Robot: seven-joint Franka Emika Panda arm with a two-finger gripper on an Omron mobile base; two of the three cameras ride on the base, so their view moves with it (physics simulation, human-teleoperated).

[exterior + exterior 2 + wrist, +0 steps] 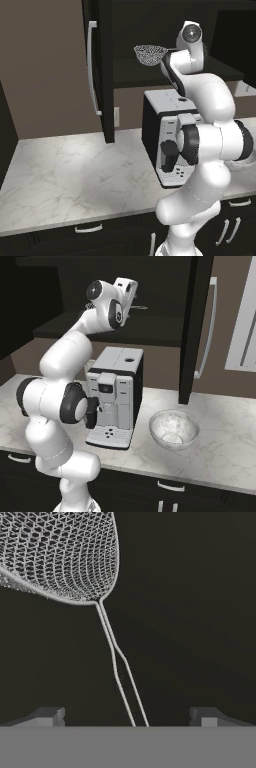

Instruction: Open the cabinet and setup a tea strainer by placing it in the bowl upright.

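Jaws spread wide either side of the tea strainer handle; not gripping.

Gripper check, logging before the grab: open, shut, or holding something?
Gripper: open, jaws wide apart either side of the tea strainer handle, holding nothing yet.

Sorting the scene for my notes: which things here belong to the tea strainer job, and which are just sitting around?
For the job: cabinet, door open; tea strainer on its shelf; bowl on the counter; end effector, open.

Just there: coffee machine; counter; lower drawers.
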